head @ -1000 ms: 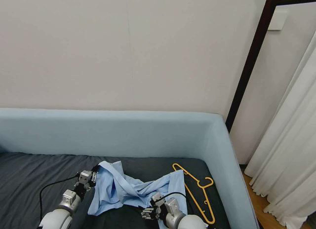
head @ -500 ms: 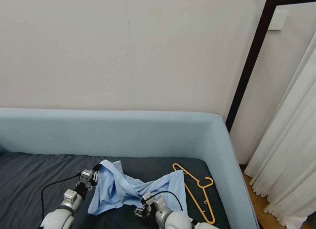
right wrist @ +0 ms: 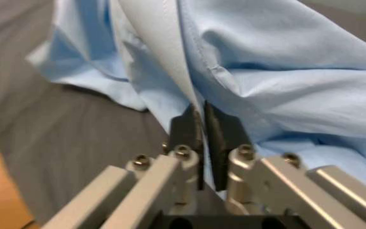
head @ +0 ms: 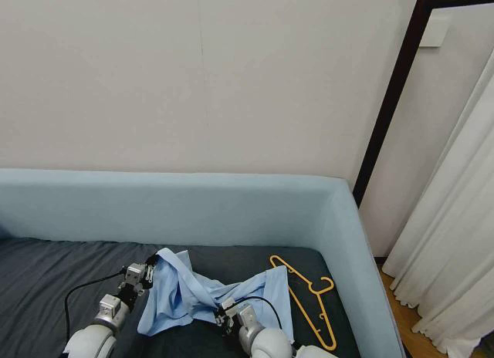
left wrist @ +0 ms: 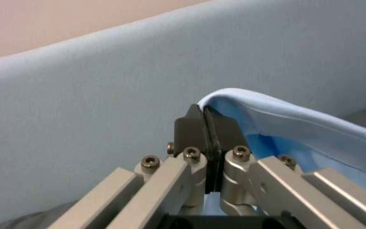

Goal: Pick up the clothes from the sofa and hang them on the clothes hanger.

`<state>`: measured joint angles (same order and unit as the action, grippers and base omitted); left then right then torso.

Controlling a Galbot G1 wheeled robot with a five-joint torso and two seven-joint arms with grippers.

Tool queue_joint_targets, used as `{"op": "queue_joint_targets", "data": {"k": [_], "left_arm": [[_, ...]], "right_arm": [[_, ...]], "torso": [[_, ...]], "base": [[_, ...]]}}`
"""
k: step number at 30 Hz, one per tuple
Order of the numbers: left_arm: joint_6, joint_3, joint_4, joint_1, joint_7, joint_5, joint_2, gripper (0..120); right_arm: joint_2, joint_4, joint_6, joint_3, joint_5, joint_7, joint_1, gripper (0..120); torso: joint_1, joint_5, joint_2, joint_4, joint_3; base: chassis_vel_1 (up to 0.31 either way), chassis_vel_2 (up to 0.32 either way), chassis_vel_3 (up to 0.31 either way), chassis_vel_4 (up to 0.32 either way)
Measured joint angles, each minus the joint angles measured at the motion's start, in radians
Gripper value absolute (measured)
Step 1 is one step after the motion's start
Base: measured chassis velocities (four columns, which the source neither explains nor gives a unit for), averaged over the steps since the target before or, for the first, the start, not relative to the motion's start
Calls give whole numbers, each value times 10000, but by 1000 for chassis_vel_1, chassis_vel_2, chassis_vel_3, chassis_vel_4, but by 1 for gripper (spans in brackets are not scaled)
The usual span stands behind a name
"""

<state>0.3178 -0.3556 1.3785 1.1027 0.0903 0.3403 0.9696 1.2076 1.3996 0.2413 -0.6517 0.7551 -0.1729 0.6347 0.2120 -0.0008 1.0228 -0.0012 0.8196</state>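
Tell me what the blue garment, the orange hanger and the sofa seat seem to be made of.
The garment: thin woven cloth, likely cotton, matte; it folds softly and shows stitched hems where the left gripper and right gripper pinch it. The hanger: probably plastic or coated wire, smooth thin orange rod. The sofa seat: dark grey matte fabric, wrinkled.

Left gripper (left wrist: 205,126) and right gripper (right wrist: 202,125): silver links (left wrist: 164,183), 4 hex screws (left wrist: 191,152) each, black pads (left wrist: 224,131), black cables (head: 96,282).
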Motion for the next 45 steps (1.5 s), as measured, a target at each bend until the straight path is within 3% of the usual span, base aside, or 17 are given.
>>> {"op": "queue_joint_targets", "data": {"k": [5,8,9,11,14,20,26,29,39,45], "left_arm": [[4,98,-60,-165,-13,68,-36,0],[20,113,34,-248,-13,210,-179,0],[20,113,34,-248,-13,210,-179,0],[41,111,100,-275,-4,271,-268,0],[69,78,105,-285,9,281,-331,0],[184,25,191,-322,62,281,-436,0],[192,-146,785,-348,65,582,-684,0],[142,-365,1476,-278,62,869,-931,0],[22,-778,2857,-206,84,1483,-1281,0],[94,-750,2877,92,325,1173,-1220,0]], "right_arm": [[-623,349,-1022,396,764,1870,-85,0],[-1157,693,-1894,656,1753,3721,-320,0],[-1157,693,-1894,656,1753,3721,-320,0],[-1631,947,-2257,768,2462,5220,-549,0],[-2242,1241,-2303,949,3109,7064,-758,0],[-2949,1580,-1948,1310,3423,8813,-1131,0],[-3216,1730,-1332,1568,3761,9923,-1923,0],[-3393,1868,-992,1587,4001,10435,-2716,0],[-3156,1533,-721,1206,4085,10611,-4532,0],[-2932,1208,-655,1272,3529,10241,-4321,0]], "torso": [[0,0,0,0,0],[0,3,0,0,0],[0,3,0,0,0],[1,2,0,0,0],[1,2,-1,0,0],[0,0,-1,-1,0],[0,1,-1,0,1],[0,1,-1,0,0],[1,-1,0,1,-1],[0,1,0,-1,-2]], "base": [[0,0,0,0],[0,0,0,0],[0,0,0,0],[0,0,0,0],[0,0,0,0],[0,0,0,0],[0,0,0,0],[0,0,0,0],[0,0,0,0],[0,0,0,0]]}}
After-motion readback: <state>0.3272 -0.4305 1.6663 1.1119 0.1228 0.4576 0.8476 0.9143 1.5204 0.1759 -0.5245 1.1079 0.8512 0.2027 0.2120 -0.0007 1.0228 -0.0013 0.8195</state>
